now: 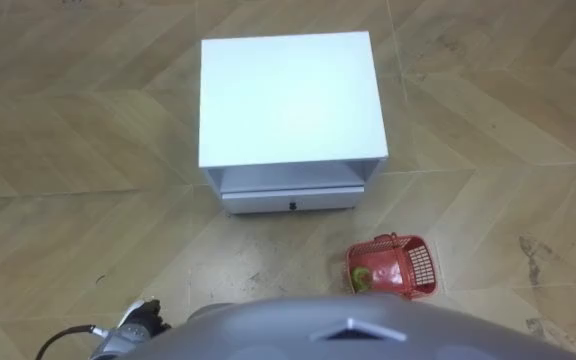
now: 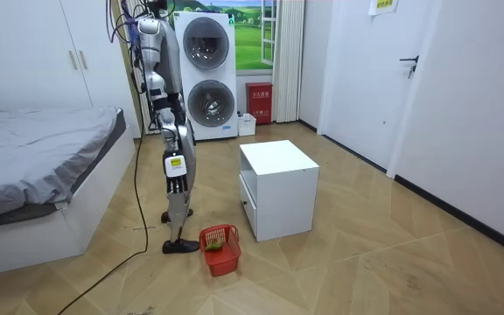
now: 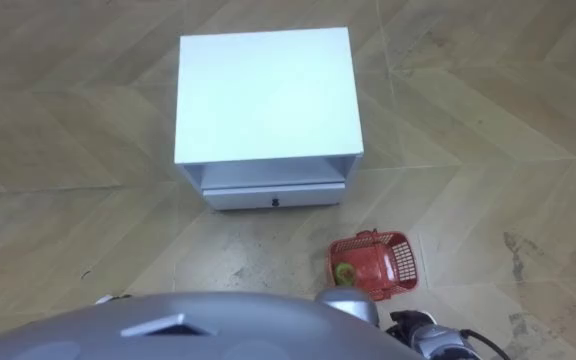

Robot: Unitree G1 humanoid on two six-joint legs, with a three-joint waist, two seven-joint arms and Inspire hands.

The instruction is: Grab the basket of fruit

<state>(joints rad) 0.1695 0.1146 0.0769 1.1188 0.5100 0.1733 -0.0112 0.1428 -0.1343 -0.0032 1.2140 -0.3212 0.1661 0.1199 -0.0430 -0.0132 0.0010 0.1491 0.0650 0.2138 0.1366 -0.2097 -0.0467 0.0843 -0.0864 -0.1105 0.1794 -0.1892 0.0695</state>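
The red plastic fruit basket [image 1: 393, 267] stands on the wooden floor to my front right, with a green fruit [image 1: 362, 277] inside it. The basket [image 3: 371, 264] is a short way off the white cabinet's front right corner, and in the room view the basket [image 2: 220, 248] sits just beside my feet. My left hand [image 1: 136, 323] hangs low at my left side. At my right side my right hand [image 3: 426, 333] hangs above and behind the basket, apart from it. I stand upright, facing the cabinet, with the right hand [image 2: 174, 178] down along my thigh.
A white cabinet [image 1: 290, 96] with a drawer [image 1: 290, 200] stands straight ahead. In the room view a bed [image 2: 33, 166] lies behind me, stacked washing machines [image 2: 208, 79] stand at the back wall, and there is open floor to the room view's right.
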